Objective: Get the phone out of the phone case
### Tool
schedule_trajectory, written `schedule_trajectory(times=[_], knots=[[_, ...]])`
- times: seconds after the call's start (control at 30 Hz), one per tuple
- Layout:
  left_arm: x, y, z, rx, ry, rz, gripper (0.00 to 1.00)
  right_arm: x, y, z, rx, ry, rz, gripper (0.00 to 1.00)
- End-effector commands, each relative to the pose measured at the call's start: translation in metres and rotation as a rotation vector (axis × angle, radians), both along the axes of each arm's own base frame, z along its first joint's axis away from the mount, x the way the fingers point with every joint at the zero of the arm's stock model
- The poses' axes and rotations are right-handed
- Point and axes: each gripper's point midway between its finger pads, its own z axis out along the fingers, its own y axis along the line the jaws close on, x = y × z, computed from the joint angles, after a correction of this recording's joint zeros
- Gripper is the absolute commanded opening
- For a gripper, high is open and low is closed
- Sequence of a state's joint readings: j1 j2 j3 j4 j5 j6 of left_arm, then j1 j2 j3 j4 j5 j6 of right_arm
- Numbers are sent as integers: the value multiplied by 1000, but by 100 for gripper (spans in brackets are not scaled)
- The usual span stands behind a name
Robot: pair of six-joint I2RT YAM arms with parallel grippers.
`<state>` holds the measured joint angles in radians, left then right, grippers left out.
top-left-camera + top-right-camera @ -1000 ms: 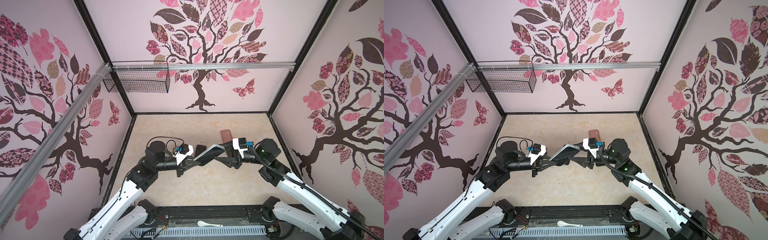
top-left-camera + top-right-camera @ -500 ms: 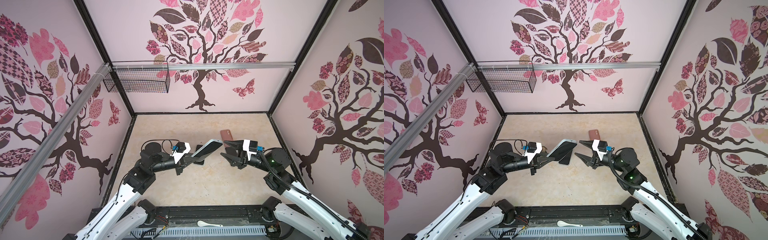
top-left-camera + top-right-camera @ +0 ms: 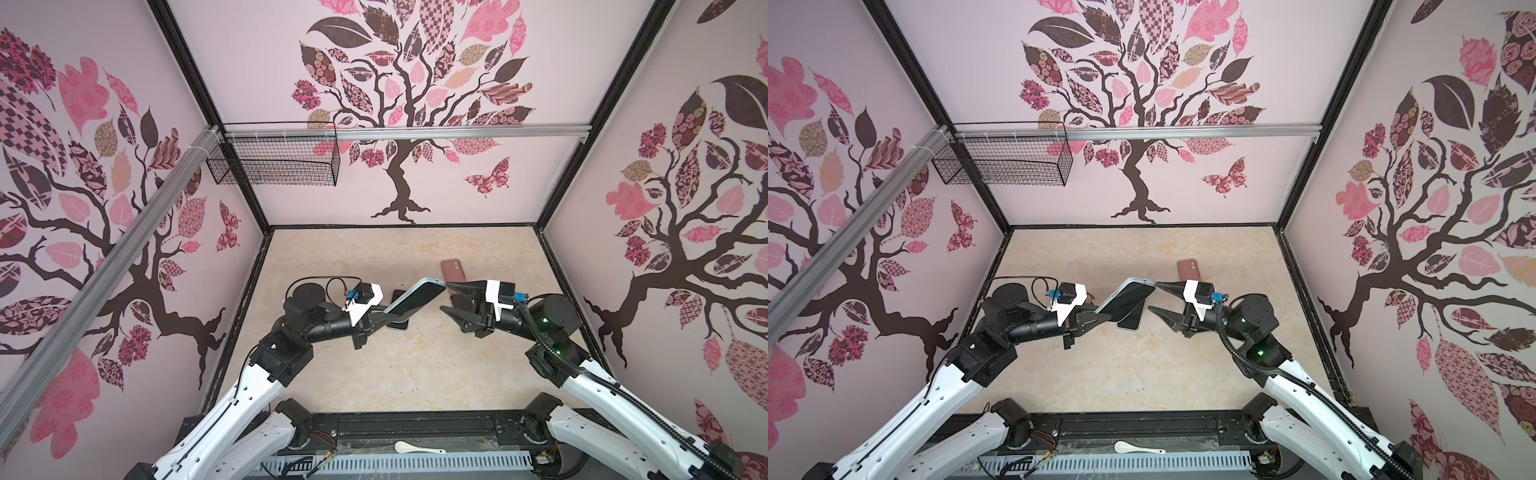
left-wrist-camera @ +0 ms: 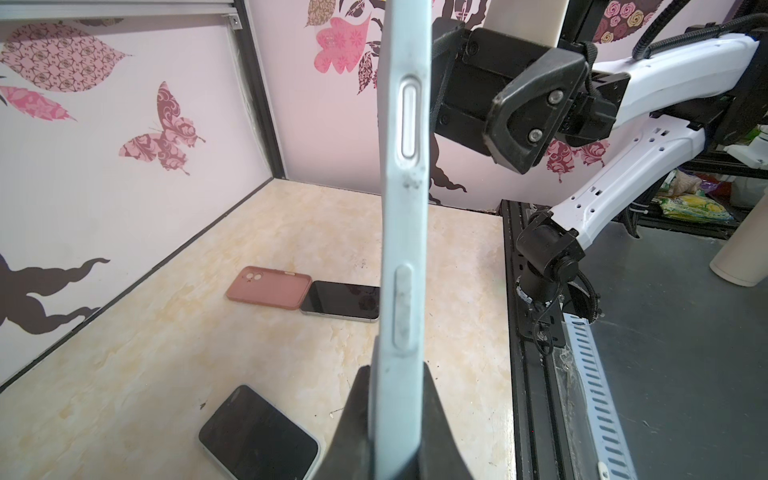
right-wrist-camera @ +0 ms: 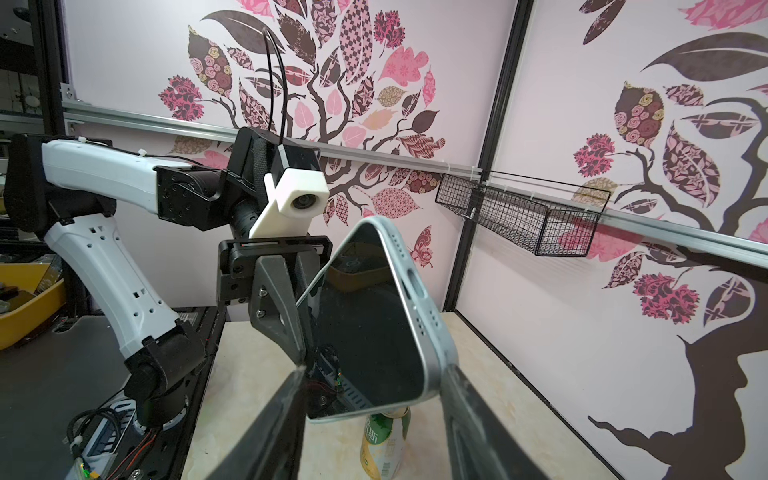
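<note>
One phone [image 5: 365, 332], in its pale blue case [image 4: 405, 208], is raised above mid-table, pinched by the left gripper [image 3: 384, 312]. The right gripper [image 3: 444, 297], jaws spread, is at its right end. A second phone [image 4: 340, 301] lies flat touching one pink case [image 3: 455, 270]. A third phone [image 4: 257, 432] lies under the raised one. The table [image 3: 374, 374] is beige marble. Three tree-patterned walls [image 3: 415, 187] enclose it, with one wire basket [image 3: 274, 164] at far left.

A robot test booth in a lab: tree-patterned walls [image 3: 478, 199], aluminium rails [image 3: 457, 132], a wire basket [image 3: 274, 166], a marbled worktop [image 3: 415, 365], and two robot arms [image 3: 232, 415] mounted on a black frame [image 3: 415, 426].
</note>
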<state>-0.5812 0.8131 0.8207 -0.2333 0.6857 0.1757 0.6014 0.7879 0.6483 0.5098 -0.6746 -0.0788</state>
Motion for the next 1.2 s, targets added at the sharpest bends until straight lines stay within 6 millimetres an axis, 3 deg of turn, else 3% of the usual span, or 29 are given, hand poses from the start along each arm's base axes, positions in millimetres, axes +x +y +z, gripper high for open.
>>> schedule_trajectory(times=[0.0, 0.33, 0.63, 0.93, 1.17], knots=[[-1, -1, 17, -42, -49, -13, 0, -18, 3, 14, 2, -47, 86, 54], [-22, -8, 15, -28, -17, -155, 0, -13, 10, 7, -50, -4, 102, 54], [-28, -9, 17, -25, -16, -186, 0, -15, 19, -7, -130, 80, 175, 52], [-20, -7, 14, -17, -22, -129, 0, -21, 21, -9, -138, 90, 192, 51], [-9, -4, 15, -30, -19, -54, 0, -47, 20, -1, -105, 77, 344, 50]])
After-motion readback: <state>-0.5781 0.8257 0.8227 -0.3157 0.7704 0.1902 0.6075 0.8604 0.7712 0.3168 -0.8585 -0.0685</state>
